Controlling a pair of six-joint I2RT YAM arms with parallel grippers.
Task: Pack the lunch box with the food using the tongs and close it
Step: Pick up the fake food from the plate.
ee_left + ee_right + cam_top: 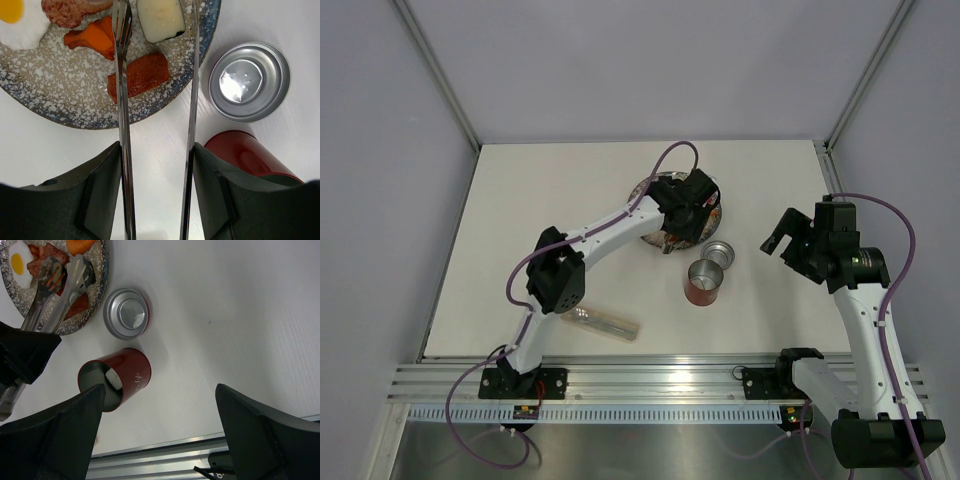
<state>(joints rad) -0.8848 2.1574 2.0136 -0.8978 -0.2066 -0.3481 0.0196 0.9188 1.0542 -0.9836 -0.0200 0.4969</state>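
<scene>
Nearest us, a clear tube (pixel 606 323) lies on the surface (pixel 520 200) beside the left arm, out of the working path. Next comes the lunch box (pixel 131 371), upright and open, with a pale piece showing inside. Its lid (pixel 126 313) lies upturned just beside it at 12 o'clock, not touching. The right tool (pixel 785 232) hangs at 2 o'clock of the box, spread wide and holding nothing. Farther out, the left tool (pixel 157 150) is part-closed on the tongs (pixel 122 30), which stand open over the plate (pixel 60 112). One arm crosses a red-brown sausage (pixel 145 74) and the other runs over the rim. We judge the step in hand is pinching one piece, so we should centre both tips on the pale, dark-edged piece between them, squeeze evenly and lift clear of the rim. Then we swing toward 5 o'clock, passing above the lid. Open room lies at 9 o'clock of the plate, and walls bound the surface beyond 12 o'clock.
</scene>
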